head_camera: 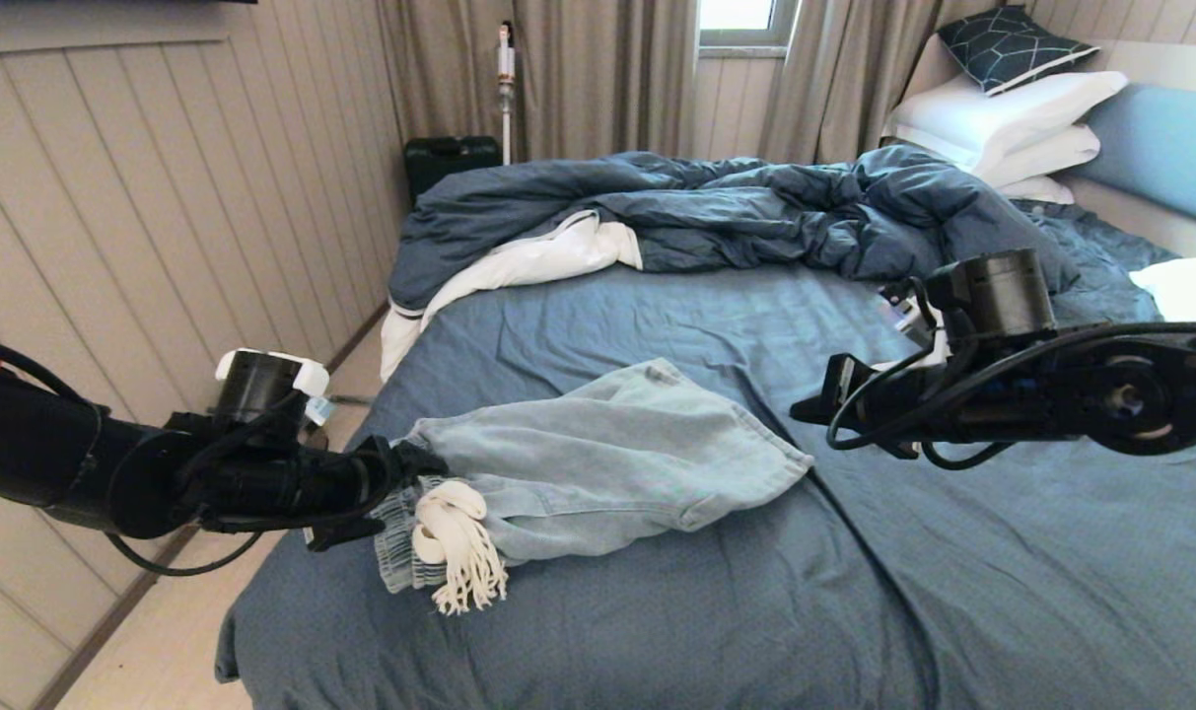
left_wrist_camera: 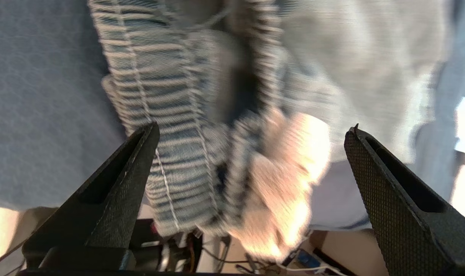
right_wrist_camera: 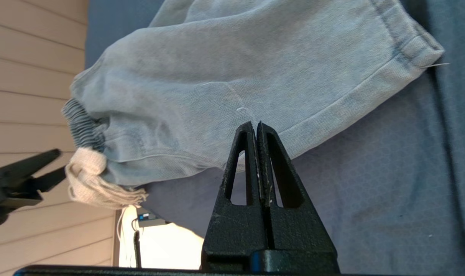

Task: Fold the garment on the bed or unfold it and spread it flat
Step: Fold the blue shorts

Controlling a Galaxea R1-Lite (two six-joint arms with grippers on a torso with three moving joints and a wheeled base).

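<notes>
the left claw [left_wrist_camera: 251, 168] sits wide apart at the waistband end of the garment [head_camera: 607, 463], its two fingers straddling the gathered elastic without pinching it. i read that as lining up for a grip on the waistband, since that thick edge is the easiest place to take hold for a fold or a spread. the right claw [right_wrist_camera: 257, 128] is pressed fully closed on nothing, hovering just above the leg hem side of the shorts, waiting near the opposite end so both ends can be worked together.

the garment lies on the bed [head_camera: 952, 592] near its left edge, doubled over on itself, waistband toward my left arm and hem toward the right. the white drawstring [head_camera: 455, 547] is bunched in a tasselled lump beside the waistband. the rumpled duvet [head_camera: 716, 212] is well apart, up by the pillows [head_camera: 1002, 128], so the sheet around the shorts gives room to lay them out.
</notes>
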